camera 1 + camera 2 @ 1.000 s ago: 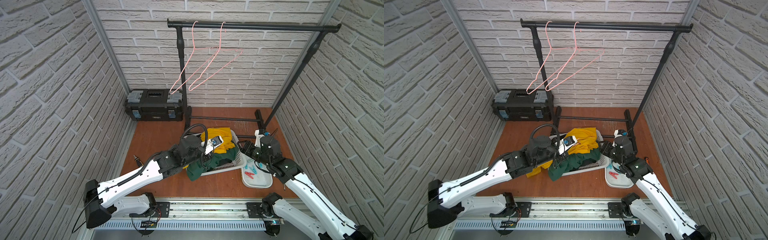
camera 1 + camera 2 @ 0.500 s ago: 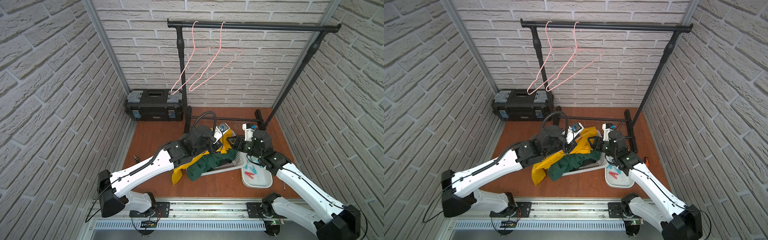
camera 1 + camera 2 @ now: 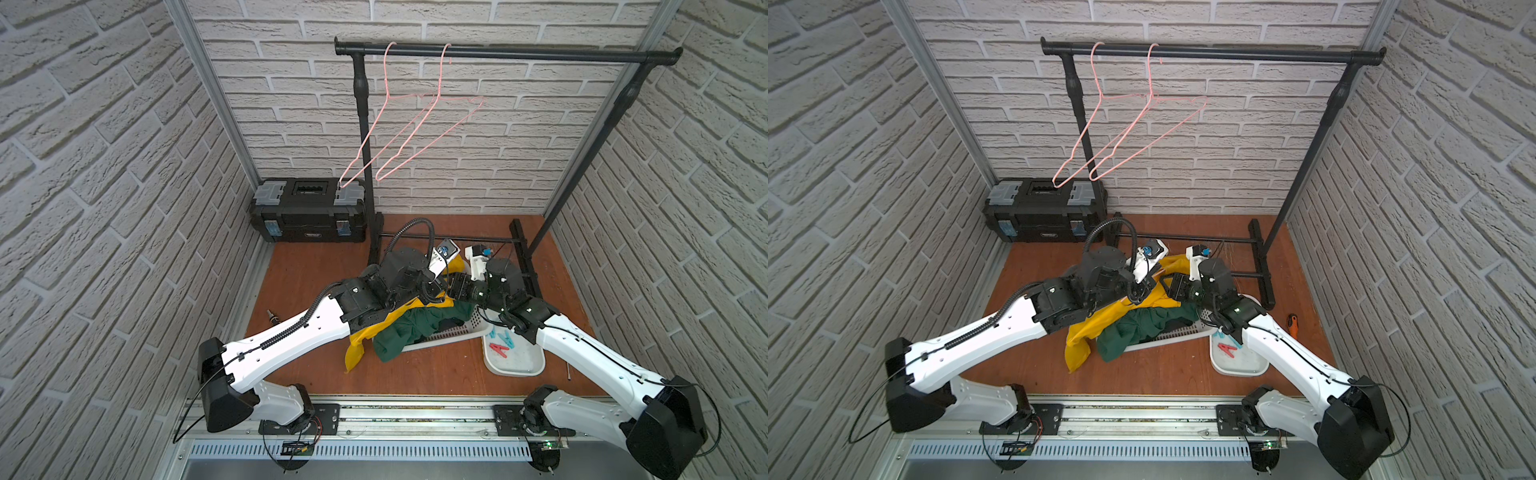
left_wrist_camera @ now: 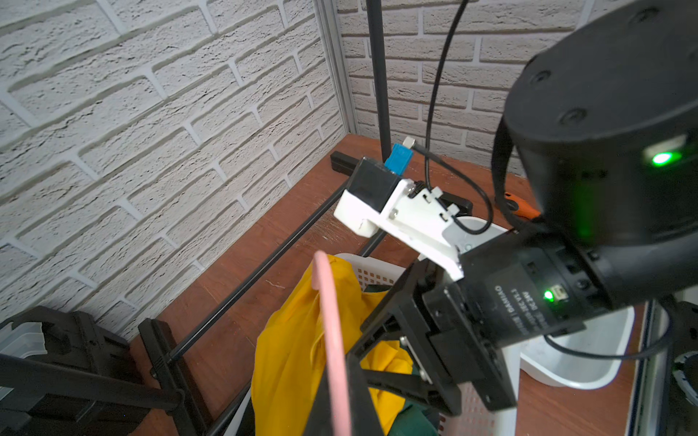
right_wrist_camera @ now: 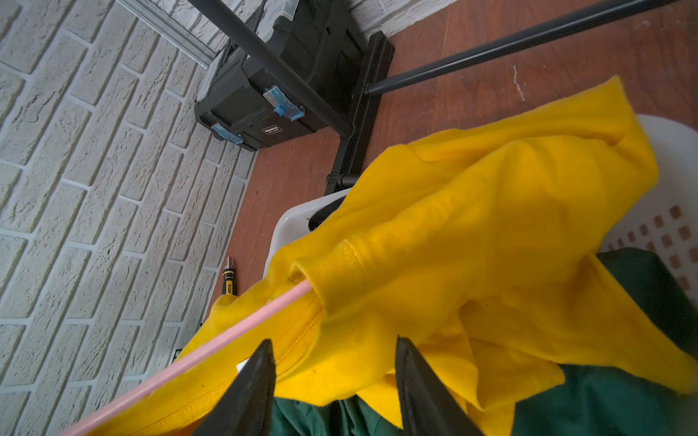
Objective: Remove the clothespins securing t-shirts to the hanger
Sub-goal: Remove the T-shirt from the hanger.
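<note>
hanger (image 4: 332,339): pink, clamped in left gripper (image 4: 340,400), rose across yellow shirt (image 4: 291,362)
yellow shirt: hung over white basket (image 4: 372,273), green shirt (image 4: 411,424) below
right gripper (image 4: 359,358): sat just beside hanger
toolbox (image 4: 56,339): black, stood by brick wall (image 4: 151,113)

clothespins (image 3: 498,348): teal, red, loose | yellow t-shirt (image 5: 491,226): on hanger (image 5: 226,337) | green t-shirt (image 3: 409,330): heaped

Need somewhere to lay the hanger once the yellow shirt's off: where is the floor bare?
Bare floor in front of the toolbox, beside the rack foot; another patch at the front between the yellow shirt and the white tray. Crowded around the basket, where the green shirt spills over.
</note>
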### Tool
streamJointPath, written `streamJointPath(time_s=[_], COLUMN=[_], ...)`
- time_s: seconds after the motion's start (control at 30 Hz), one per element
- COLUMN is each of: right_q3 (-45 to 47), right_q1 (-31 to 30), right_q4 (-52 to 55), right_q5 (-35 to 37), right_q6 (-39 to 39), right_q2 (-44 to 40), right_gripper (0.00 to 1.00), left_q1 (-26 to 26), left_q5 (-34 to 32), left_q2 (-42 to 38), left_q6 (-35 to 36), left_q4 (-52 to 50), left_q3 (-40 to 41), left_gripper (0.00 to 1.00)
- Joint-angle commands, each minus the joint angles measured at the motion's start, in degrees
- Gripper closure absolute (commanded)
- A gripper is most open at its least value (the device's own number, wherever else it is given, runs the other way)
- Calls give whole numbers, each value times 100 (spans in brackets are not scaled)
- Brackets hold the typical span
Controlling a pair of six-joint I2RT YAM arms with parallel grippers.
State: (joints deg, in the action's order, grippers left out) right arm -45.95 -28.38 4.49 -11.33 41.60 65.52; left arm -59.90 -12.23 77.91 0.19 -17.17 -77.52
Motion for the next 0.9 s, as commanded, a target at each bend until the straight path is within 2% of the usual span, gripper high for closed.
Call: streamJointPath(time_s=[0.0, 0.33, 0.73, 0.87], right_q3=[-90, -429, -655, -786], right_q1=[-69, -67, -71, -49], right_q4=[-460, -449, -106, 145], right_q5=[213, 628, 1304, 1498], right_q6=[58, 182, 213, 199], right_q2=[60, 543, 563, 591], right_gripper=[48, 54, 86, 92], left_q1=[-55, -88, -93, -92], left_q5=[-26, 45, 36, 60], left_q2=[0, -125, -591, -712], left_q6=[-58, -54, 4, 104], left_q4=[133, 90, 9, -134], left_q3=[-198, -81, 312, 415], left_gripper=[100, 100, 100, 100])
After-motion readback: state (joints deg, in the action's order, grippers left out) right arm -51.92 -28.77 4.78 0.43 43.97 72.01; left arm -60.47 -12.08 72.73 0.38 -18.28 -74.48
